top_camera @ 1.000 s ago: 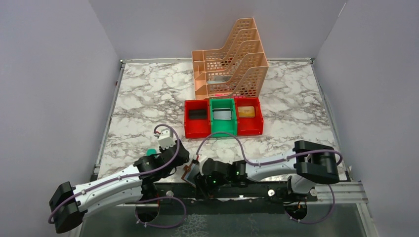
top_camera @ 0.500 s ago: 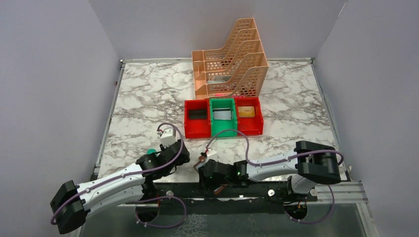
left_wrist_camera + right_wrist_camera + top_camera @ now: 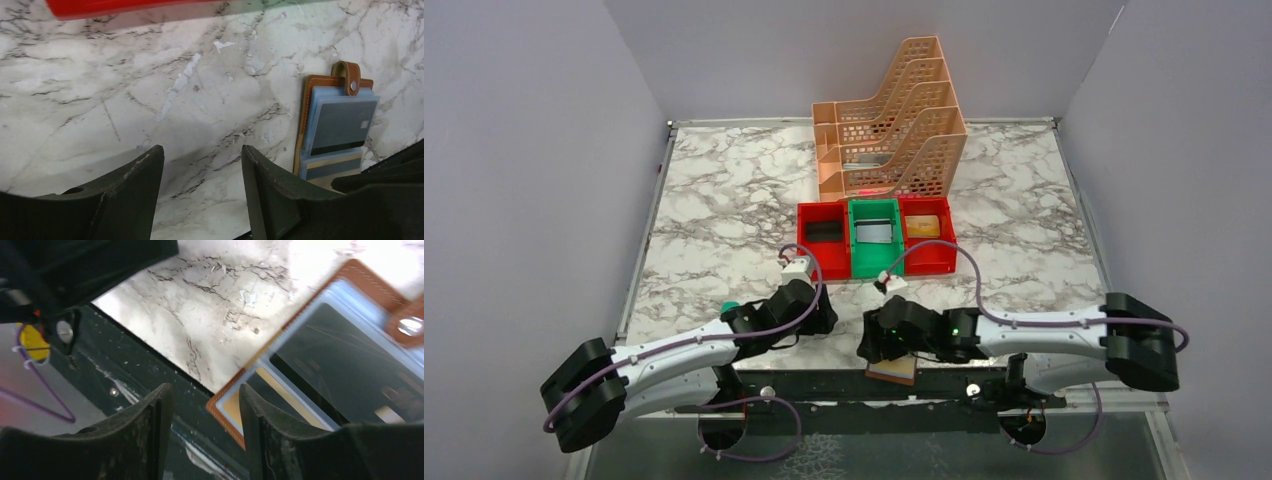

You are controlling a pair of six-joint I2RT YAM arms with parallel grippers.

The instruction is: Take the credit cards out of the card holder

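The card holder (image 3: 304,120) lies open at six o'clock on the table (image 3: 724,200), its grey-blue credit card (image 3: 342,125) exposed, probably ready for pulling. The left gripper (image 3: 202,156) and right gripper (image 3: 205,392) hover spread, empty.

We see a marbled bench (image 3: 724,200). The open card holder (image 3: 335,130) lies flat just right of the left pincer (image 3: 201,155), one corner past the near edge under the right pincer (image 3: 206,390). Well beyond both sit three bins (image 3: 876,265) in a row, with a file rack (image 3: 889,120) behind them.
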